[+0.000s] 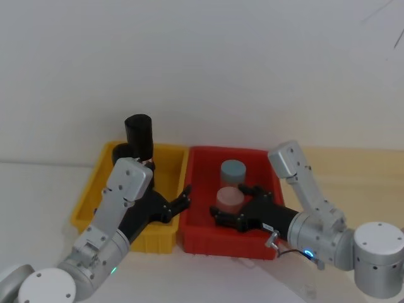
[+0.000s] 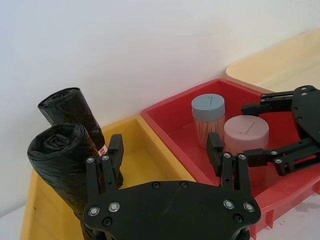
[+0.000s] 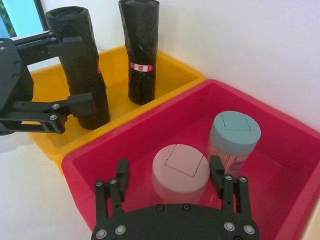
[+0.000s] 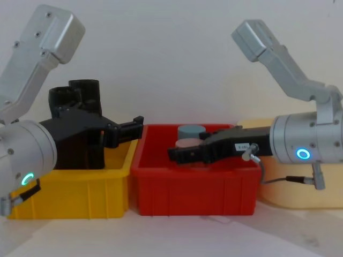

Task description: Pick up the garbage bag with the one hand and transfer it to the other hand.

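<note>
The garbage bag (image 2: 57,160), a plain matte-black roll with a wrinkled skin, stands upright in the yellow bin (image 4: 69,187), near that bin's middle. Nothing has hold of it. Just behind it in the yellow bin stands a second black roll (image 2: 67,107), this one with a small red-and-white sticker low on its side; the two rolls stand close, with a clear gap between them.

The left pincer (image 2: 165,145), on the wrist with the green ring (image 4: 27,178), hangs over the yellow bin, to the right of the garbage bag and close to the bin's right wall. Its fingers are spread wide and grip nothing. One finger (image 2: 105,170) lies right beside the bag's flank; whether it touches is not clear.

Against the yellow bin's right wall sits a red bin (image 4: 193,190), and both rest on a pale surface (image 1: 44,189) before a white wall. In the red bin stand a pink-lidded jar (image 2: 246,131) and, farther back from the robot, a blue-lidded jar (image 3: 235,132). The right pincer (image 3: 169,167), on the wrist with the blue ring (image 4: 303,154), reaches into the red bin, well apart from the yellow bin's rolls. Its fingers are spread, one on each side of the pink-lidded jar, without visibly clamping it.
</note>
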You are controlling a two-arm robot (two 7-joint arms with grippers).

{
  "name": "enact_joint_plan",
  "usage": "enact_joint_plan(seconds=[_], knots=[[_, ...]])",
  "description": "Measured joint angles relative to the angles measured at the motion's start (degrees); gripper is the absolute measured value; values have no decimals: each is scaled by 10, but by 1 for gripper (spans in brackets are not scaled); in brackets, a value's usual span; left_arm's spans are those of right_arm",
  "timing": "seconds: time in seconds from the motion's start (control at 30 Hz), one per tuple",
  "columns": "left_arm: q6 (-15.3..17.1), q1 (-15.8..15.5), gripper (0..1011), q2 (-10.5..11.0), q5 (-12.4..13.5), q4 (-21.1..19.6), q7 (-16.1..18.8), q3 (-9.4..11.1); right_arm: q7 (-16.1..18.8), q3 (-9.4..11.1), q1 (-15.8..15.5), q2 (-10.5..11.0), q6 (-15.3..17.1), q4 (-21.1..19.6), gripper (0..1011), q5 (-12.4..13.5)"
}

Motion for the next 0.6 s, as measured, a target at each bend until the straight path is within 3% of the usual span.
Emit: enact_joint_plan(seconds=[0.43,0.6], knots=[[0,0,1001,0,0,0,0,0,0,-5,9,-8,-2,16,667,-5],[0,0,1001,0,0,0,0,0,0,-5,9,-8,-2,16,664,-6]])
